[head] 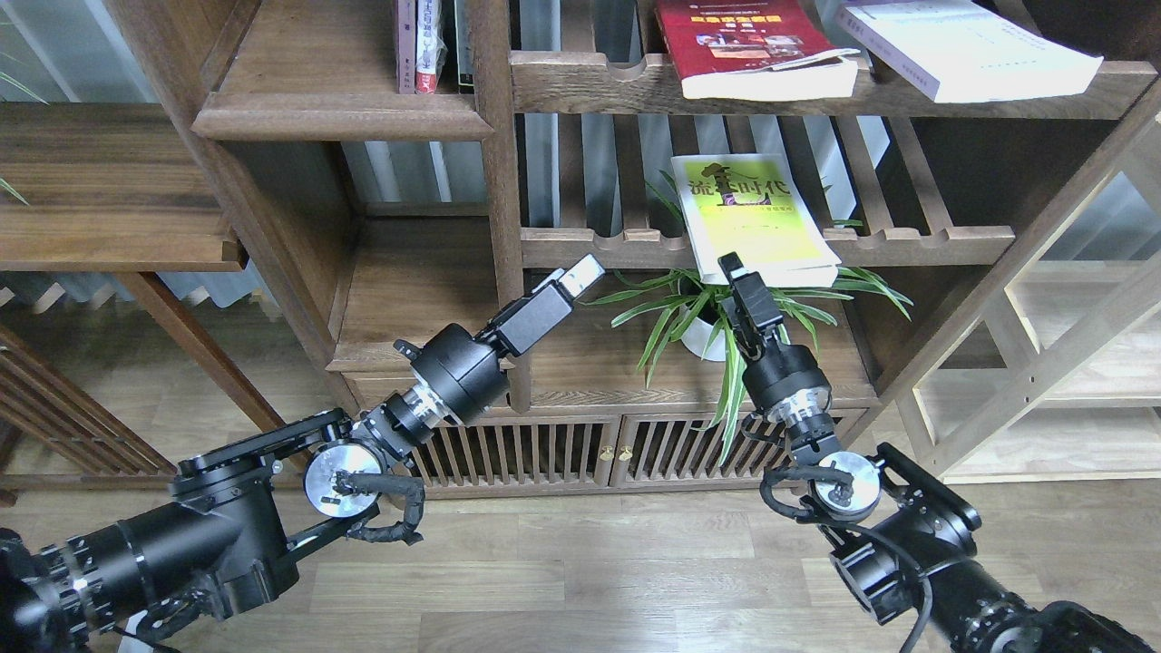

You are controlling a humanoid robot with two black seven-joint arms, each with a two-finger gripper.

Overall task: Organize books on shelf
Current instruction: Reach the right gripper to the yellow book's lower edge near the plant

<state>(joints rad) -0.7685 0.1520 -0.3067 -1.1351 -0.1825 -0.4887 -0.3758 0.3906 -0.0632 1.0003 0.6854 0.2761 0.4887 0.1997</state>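
The yellow-green book (751, 218) lies flat on the middle slatted rack, and its near edge hangs over the front rail. The red book (744, 45) and the white book (966, 45) lie flat on the upper slatted rack. The solid plank shelf (340, 113) is at the upper left. My right gripper (731, 268) points up just below the yellow-green book's near edge. It is dark and its fingers cannot be told apart. My left gripper (586, 270) hangs in front of the middle rack's rail, left of that book. It holds nothing, and I cannot see any gap between its fingers.
Thin volumes (426, 45) stand at the right end of the plank shelf, against an upright post (494, 181). A potted spider plant (717, 317) stands on the cabinet top (590, 363) between my grippers. A light wooden rack (1070, 363) stands at the right.
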